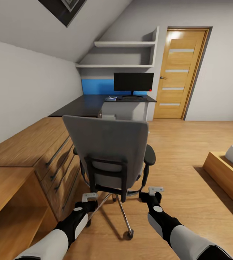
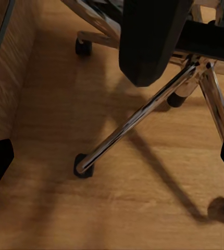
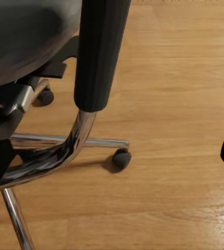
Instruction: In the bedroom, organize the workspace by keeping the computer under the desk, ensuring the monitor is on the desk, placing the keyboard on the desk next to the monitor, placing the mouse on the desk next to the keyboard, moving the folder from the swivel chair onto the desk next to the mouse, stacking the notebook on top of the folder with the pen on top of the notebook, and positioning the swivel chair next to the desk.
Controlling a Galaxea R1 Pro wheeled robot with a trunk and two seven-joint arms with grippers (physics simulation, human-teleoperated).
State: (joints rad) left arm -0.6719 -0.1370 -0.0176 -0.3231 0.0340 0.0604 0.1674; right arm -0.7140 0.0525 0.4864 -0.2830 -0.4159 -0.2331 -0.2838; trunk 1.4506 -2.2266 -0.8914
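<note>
The swivel chair [image 1: 107, 150] stands right in front of me with its grey back turned to me; its seat top is hidden. My left gripper [image 1: 90, 197] is open, low behind the chair's left side, over the metal base legs [image 2: 138, 117]. My right gripper [image 1: 155, 190] is open beside the black right armrest [image 3: 99, 52]. Neither touches the chair. At the far wall the black desk [image 1: 82, 106] carries the monitor [image 1: 133, 82]. A small flat blue item [image 1: 111, 98] lies left of the monitor's base. A pale grey box [image 1: 125, 110] stands under the desk.
A light wooden drawer chest [image 1: 40, 151] runs along the left wall, close to the chair's left side. A wooden door [image 1: 179, 72] is at the back right, and a bed corner [image 1: 226, 168] is at the right. Open plank floor [image 1: 181, 144] lies right of the chair.
</note>
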